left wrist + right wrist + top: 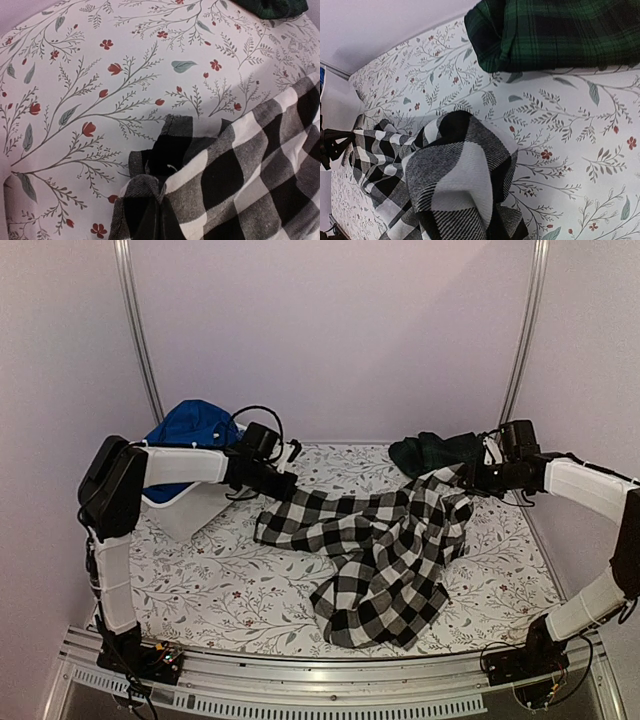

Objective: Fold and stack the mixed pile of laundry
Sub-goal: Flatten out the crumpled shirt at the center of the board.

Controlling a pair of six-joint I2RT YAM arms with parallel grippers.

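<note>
We find the shirt (380, 560) in the middle of the table (200, 580), its left end at the left gripper (285, 483), its right end at the right gripper (468, 478). Behind it on the left stands the tub (190, 512), a cloth (190, 425) in it; behind on the right lies a garment (430, 452).

We count three garments in all: one black-and-white checked shirt (380, 560), one dark green tartan garment (430, 452) and one bright blue garment (190, 425). We count one white plastic tub (190, 512). We see two robot arms, one left arm (185, 467) and one right arm (585, 485). Each carries a single hand, so two hands: one left hand (289, 485) and one right hand (462, 478). We find one flower-printed cloth (220, 580), spread over one bench (330, 673).
</note>
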